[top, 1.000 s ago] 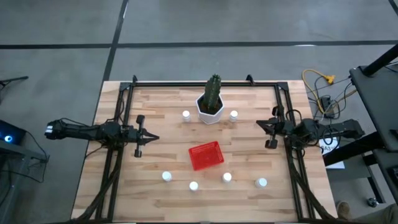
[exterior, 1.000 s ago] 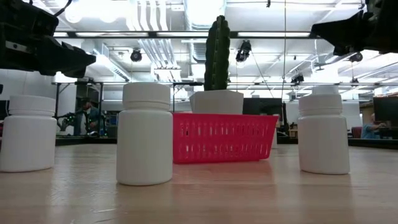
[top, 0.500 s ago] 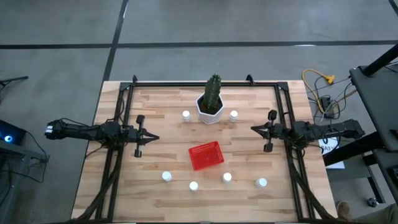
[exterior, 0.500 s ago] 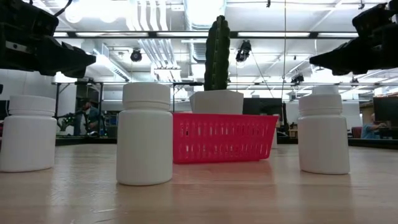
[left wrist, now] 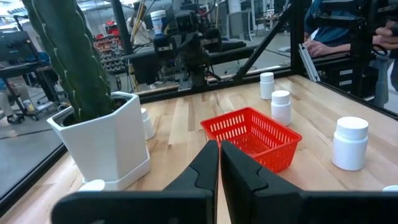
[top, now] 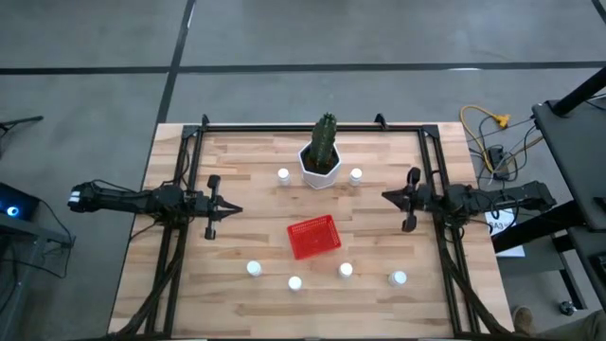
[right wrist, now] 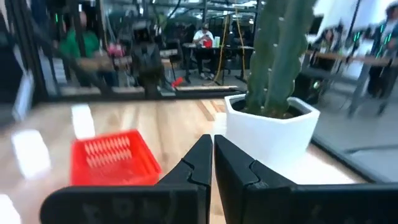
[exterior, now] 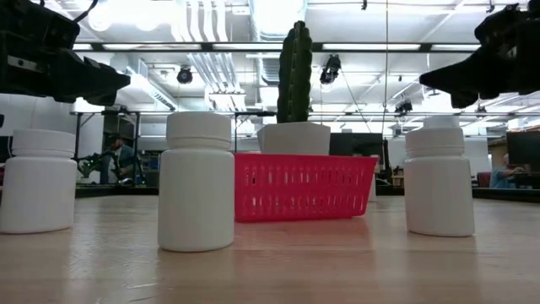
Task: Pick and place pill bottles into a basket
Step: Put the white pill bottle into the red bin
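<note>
Bottles, six small white plastic pill bottles, stand around the red square plastic basket: two beyond it, four nearer. Left gripper and right gripper flank the basket well apart, fingers pressed together, empty.

Basket midway between left gripper and right gripper; four pill bottles nearer table's front edge, two flanking cactus pot beyond.
</note>
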Robot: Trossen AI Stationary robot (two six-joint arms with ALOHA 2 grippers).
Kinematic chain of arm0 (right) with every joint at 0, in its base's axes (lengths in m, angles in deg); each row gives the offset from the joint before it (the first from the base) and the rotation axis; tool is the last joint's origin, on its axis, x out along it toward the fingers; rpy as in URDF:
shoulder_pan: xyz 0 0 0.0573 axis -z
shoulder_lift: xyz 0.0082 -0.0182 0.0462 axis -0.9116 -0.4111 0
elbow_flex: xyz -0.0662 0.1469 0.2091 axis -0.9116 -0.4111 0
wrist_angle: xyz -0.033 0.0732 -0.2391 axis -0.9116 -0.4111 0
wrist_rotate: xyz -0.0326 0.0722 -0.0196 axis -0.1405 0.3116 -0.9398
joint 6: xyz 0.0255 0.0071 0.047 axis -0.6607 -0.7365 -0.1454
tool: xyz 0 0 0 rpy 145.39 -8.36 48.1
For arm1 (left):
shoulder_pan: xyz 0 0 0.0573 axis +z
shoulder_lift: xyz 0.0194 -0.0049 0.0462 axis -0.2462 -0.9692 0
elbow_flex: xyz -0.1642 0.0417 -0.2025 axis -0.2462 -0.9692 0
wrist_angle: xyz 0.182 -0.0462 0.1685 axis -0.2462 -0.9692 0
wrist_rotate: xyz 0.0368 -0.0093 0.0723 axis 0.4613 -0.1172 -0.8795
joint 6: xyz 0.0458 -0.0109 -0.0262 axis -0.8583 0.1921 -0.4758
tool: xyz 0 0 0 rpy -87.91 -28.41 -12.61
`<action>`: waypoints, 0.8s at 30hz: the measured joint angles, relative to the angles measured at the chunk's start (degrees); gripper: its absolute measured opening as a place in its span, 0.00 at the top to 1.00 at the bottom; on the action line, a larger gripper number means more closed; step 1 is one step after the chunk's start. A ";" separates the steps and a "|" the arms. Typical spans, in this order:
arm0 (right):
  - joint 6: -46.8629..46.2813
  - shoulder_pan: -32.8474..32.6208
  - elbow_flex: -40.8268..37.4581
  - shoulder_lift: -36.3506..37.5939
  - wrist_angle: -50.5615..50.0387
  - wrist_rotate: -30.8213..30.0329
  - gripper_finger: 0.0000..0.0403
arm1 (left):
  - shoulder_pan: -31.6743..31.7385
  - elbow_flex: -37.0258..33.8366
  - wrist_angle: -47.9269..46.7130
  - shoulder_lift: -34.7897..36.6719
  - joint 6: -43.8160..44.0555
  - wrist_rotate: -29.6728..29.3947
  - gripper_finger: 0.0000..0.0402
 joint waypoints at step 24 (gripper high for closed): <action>-1.44 0.00 0.00 -0.02 0.13 28.40 0.98 | -0.01 0.00 0.02 -0.01 0.00 0.00 1.00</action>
